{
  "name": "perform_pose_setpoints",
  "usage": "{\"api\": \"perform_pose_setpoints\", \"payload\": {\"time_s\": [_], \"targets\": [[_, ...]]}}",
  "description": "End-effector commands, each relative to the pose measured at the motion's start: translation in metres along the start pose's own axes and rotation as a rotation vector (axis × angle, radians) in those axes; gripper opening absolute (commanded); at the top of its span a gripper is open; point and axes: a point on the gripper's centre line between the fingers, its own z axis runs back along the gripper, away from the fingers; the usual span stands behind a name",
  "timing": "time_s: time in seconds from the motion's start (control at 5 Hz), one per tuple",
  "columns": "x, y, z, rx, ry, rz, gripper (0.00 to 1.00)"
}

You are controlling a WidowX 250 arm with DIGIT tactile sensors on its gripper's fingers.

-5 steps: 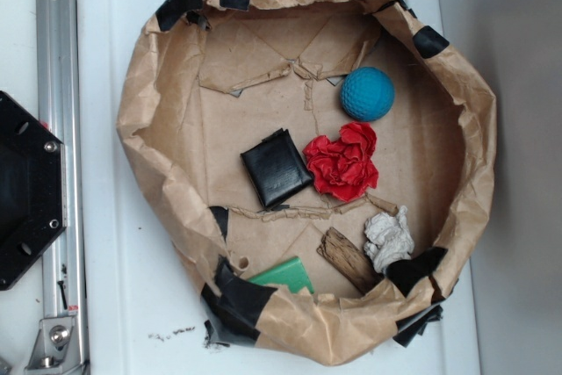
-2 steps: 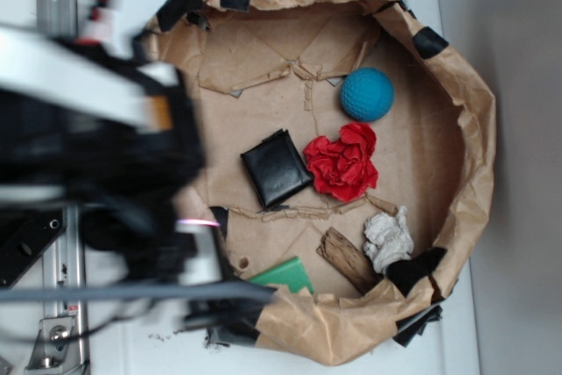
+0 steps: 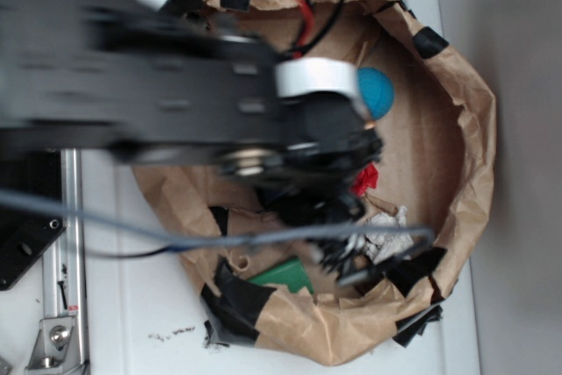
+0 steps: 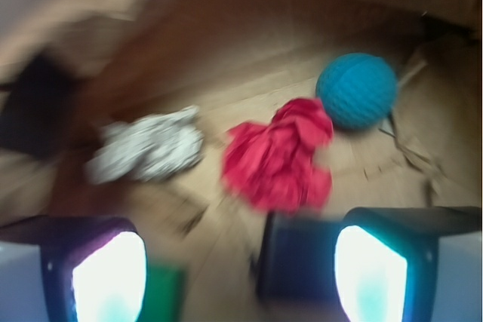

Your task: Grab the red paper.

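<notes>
The arm is sweeping in over the paper bowl (image 3: 479, 129) — a second ago it was absent. The gripper (image 4: 240, 258), fingers spread and empty, is nearing the red paper (image 4: 279, 157), so I judge the approach is under way.

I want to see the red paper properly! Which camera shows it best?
The wrist view. There the red paper shows whole, though blurry, beside the teal ball. In the exterior view the robot arm covers nearly all of it; only a small red corner peeks out.
</notes>
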Motion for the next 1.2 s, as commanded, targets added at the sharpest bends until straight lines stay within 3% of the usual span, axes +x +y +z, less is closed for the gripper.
{"api": "perform_pose_setpoints", "payload": {"time_s": [0.0,0.2,0.4,0.6,0.8,1.0], "targets": [[0.036,0.014,-0.049,0.066,-0.018,-0.155,1.00],[0.035,0.013,-0.043,0.076,-0.057,-0.161,0.00],[0.032,0.009,-0.029,0.047,-0.074,-0.153,0.00],[0.039,0.001,0.016,0.015,-0.091,-0.302,0.00],[0.044,-0.007,0.065,0.009,-0.160,-0.378,0.00],[0.043,-0.015,0.111,0.095,-0.086,-0.345,0.00]]}}
